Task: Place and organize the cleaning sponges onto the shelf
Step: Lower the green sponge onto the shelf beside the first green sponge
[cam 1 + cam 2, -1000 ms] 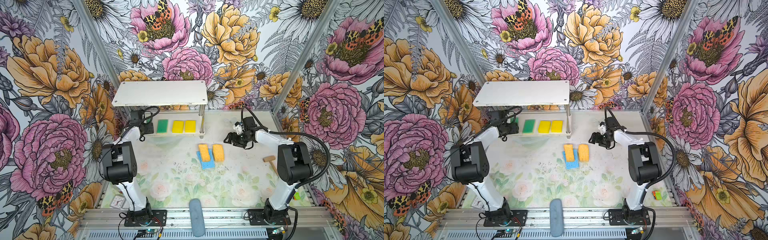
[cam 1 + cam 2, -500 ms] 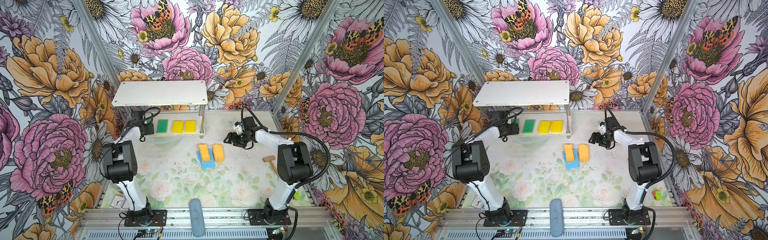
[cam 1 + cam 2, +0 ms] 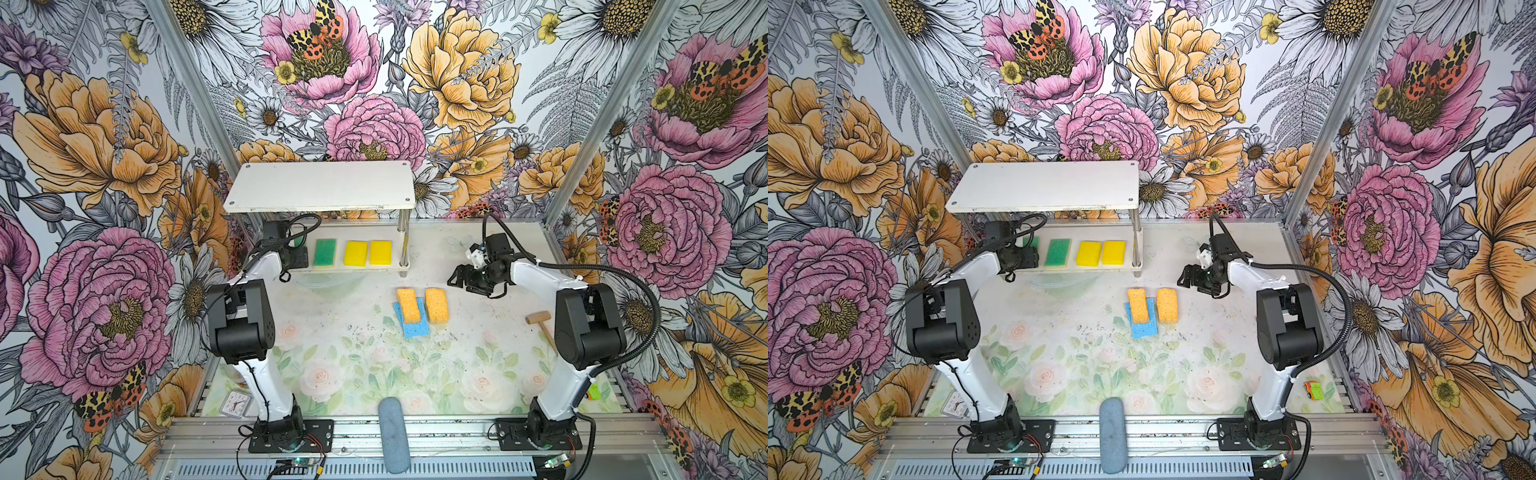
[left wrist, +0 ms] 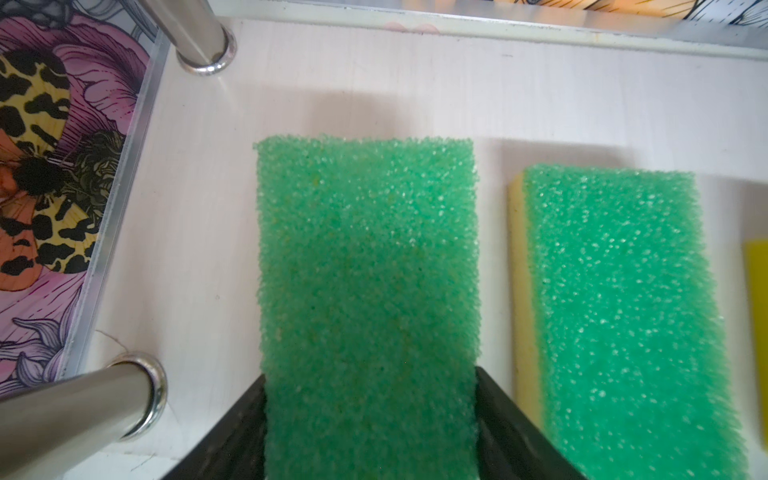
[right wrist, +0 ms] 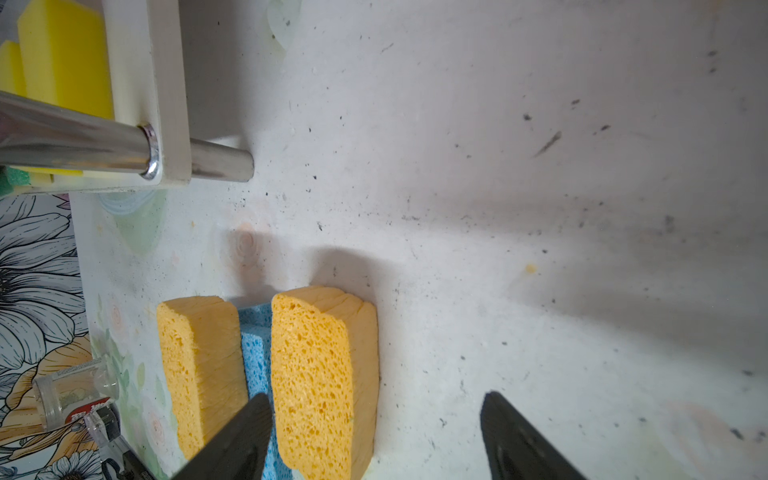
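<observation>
The shelf (image 3: 320,187) stands at the back left. On its lower board (image 3: 353,269) lie a green-topped sponge (image 3: 324,252) and two yellow sponges (image 3: 355,253) (image 3: 380,252). My left gripper (image 4: 370,415) reaches under the top board at the left end, part open around another green-topped sponge (image 4: 365,257) that rests flat on the board beside the first (image 4: 623,311). Two pale orange sponges (image 3: 408,305) (image 3: 436,305) lie on the table, partly over a blue one (image 3: 411,328). My right gripper (image 5: 376,397) hovers open by them.
A wooden mallet (image 3: 540,322) lies at the right, by the right arm. A grey-blue cylinder (image 3: 392,440) sits on the front rail. A small clock (image 3: 235,403) is at the front left and a toy car (image 3: 1312,390) at the front right. Shiny posts (image 4: 195,37) stand to the left of the held sponge.
The left arm's elbow has shifted slightly to the right while its gripper stays at the shelf. The right arm and the sponges have not moved.
</observation>
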Available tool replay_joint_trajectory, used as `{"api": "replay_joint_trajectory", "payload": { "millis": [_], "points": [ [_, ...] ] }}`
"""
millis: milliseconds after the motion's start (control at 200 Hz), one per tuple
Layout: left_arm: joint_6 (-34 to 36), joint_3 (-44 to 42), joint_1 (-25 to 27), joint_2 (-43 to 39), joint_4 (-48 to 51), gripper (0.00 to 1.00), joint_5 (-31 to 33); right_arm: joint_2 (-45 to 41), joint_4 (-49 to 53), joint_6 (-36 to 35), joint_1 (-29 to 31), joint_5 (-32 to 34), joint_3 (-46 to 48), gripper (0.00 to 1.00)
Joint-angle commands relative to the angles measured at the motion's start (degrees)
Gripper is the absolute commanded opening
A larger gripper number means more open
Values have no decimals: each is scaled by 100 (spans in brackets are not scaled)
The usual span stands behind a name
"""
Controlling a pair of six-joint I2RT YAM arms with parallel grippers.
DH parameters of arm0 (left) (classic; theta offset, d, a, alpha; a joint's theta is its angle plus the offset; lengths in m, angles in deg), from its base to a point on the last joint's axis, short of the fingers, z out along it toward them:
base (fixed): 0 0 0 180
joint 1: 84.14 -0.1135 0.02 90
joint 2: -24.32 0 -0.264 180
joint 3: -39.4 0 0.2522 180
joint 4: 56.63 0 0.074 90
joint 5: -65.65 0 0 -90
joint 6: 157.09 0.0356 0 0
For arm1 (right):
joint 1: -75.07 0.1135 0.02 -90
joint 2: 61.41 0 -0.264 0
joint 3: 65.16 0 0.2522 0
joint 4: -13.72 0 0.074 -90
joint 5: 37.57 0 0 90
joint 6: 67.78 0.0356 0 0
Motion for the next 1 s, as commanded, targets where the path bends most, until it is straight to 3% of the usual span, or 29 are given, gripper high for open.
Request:
{"api": "replay_joint_trajectory", "payload": {
  "millis": [0, 996],
  "points": [
    [101, 154, -15, 109, -42, 71, -99, 39, -85, 41, -27, 24, -150, 81],
    [183, 400, 28, 344, -21, 73, 9, 56, -89, 76, -38, 38, -186, 81]
  ]
}}
